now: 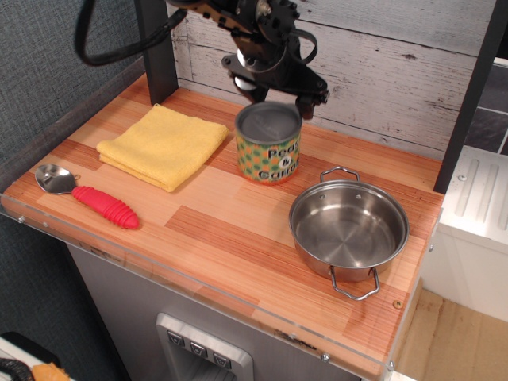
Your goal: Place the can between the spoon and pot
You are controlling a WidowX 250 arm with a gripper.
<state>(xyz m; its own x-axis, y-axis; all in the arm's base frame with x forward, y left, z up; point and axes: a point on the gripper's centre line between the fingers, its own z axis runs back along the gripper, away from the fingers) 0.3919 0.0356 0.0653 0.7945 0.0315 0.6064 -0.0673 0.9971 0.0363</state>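
Wooden counter — pincer spread wide over can, label partly blurred; arm cut off at top.

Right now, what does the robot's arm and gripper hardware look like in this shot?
The gripper is matte black throughout, built from angular plates with short blunt jaws. Above it sits a black wrist block with round fittings and small silvery screws. A thick black cable loops down at upper left, and thinner black wires curl beside the wrist. No logos or markings are legible.
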